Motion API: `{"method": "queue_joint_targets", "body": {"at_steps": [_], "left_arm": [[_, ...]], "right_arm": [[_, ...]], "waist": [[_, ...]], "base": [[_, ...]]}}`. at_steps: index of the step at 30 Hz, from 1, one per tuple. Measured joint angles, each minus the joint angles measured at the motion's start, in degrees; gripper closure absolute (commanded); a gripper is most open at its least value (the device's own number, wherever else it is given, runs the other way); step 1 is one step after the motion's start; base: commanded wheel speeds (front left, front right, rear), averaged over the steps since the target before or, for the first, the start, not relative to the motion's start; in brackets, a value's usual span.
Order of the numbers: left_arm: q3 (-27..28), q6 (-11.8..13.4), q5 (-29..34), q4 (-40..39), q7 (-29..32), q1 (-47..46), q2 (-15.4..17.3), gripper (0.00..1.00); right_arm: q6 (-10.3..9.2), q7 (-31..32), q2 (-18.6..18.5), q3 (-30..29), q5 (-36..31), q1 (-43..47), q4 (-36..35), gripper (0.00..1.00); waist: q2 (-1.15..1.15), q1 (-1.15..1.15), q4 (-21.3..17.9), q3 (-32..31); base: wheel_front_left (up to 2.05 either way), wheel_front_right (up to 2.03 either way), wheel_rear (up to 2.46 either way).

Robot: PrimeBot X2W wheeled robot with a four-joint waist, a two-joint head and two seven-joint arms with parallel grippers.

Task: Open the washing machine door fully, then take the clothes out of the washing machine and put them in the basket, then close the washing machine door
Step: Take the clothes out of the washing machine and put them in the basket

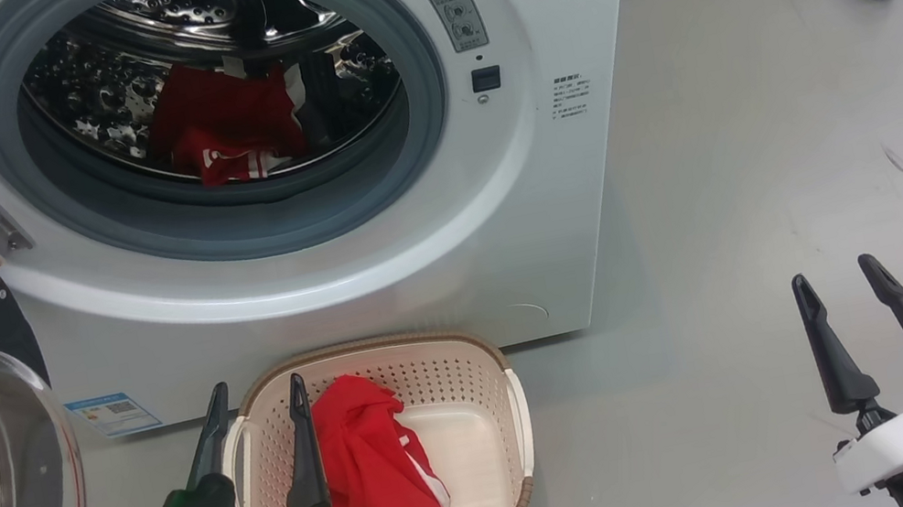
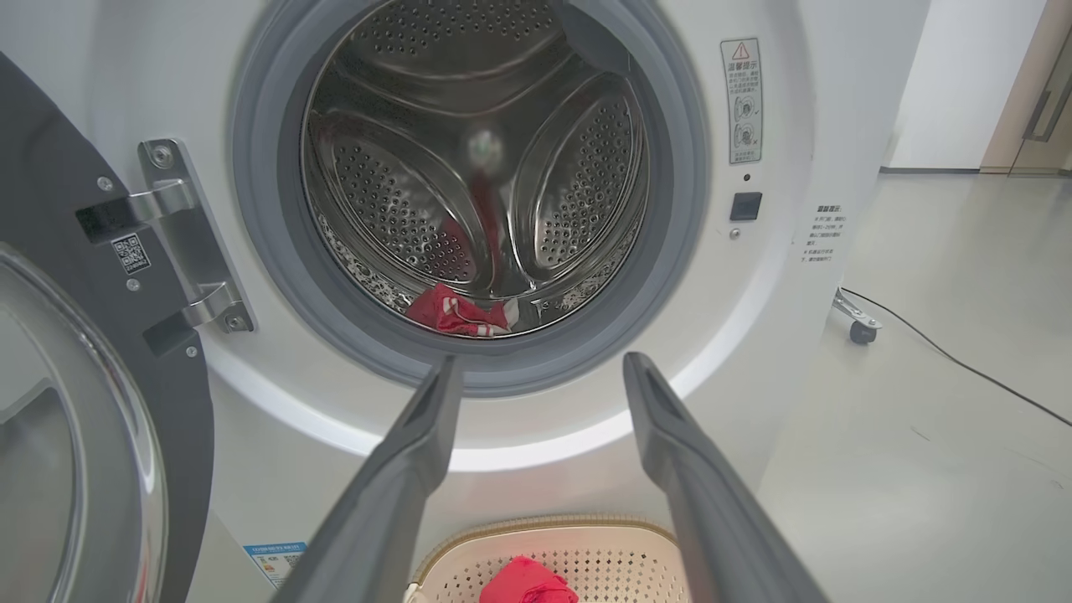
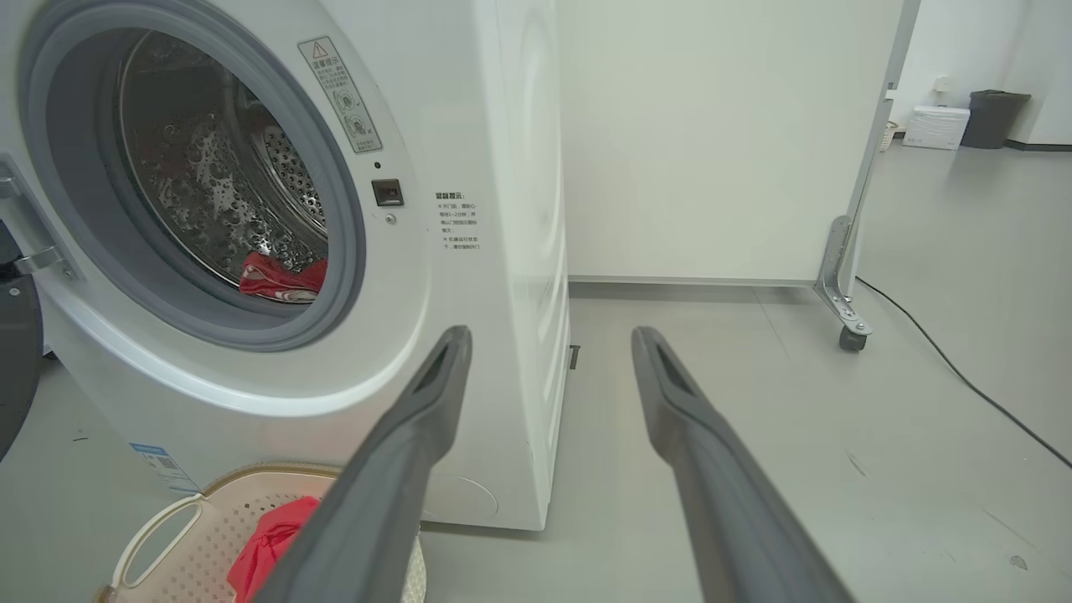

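the left gripper (image 1: 256,384), fingers apart and empty, hangs over the basket (image 1: 453,369), which holds one red shirt (image 1: 369,468). the other red clothes (image 1: 231,134) lie low in the drum (image 1: 175,5), up and ahead of it; the right gripper (image 1: 833,270), also apart, stands well aside, so left is nearer.

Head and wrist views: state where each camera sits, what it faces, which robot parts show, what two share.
Head view: on the head, looking down at washing machine, basket; left gripper, right gripper show.
Left wrist view: on that wrist, facing into the drum; own fingers.
Right wrist view: likewise, facing the machine's right corner; own fingers.
Wrist views share the drum's clothes.
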Motion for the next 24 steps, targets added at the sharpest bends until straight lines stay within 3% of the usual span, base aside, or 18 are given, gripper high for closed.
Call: {"method": "queue_joint_targets", "body": {"at_steps": [24], "left_arm": [[-0.2, 0.0, 0.3, -4.7, 1.1, 2.7, 0.2, 0.0]], "right_arm": [[-0.57, 0.0, 0.4, 0.2, -0.4, 1.4, -1.5, 0.0]], "waist": [[0.0, 0.0, 0.2, -0.5]], "base": [[0.0, 0.0, 0.0]]}}
